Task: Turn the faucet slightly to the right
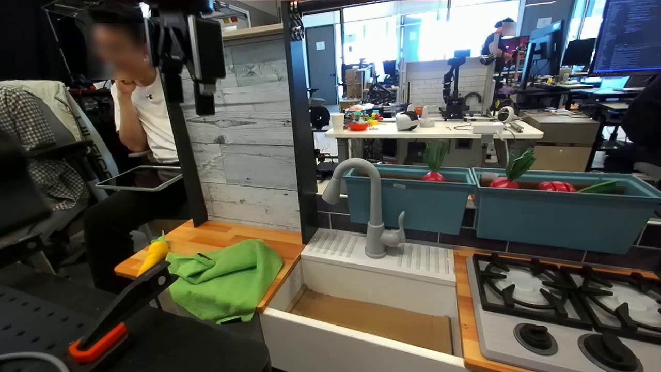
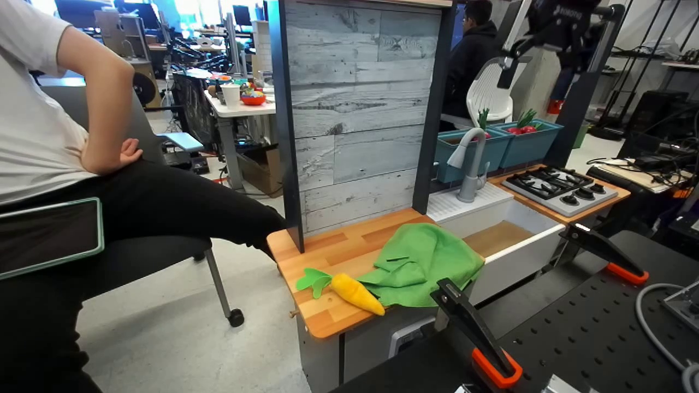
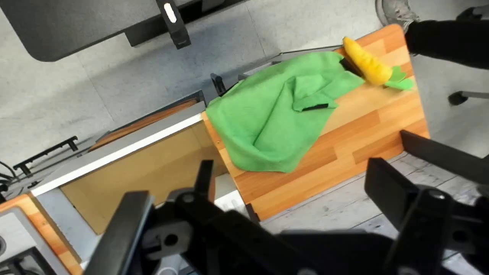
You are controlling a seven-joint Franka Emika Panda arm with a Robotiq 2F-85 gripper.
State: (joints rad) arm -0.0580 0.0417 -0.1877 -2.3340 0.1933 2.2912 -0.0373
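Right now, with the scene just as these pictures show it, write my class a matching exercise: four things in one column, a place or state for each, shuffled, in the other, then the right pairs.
Things
1. grey matte gooseneck faucet
2. crumpled green cloth
3. yellow carrot-shaped object with green leaves
4. black two-fingered claw

Places and states
A. draped over an edge of the striped wooden counter
B. raised, open and holding nothing
C. standing upright on the white ridged ledge
D. lying near a rounded corner of the counter

Right pairs: 1-C, 2-A, 3-D, 4-B
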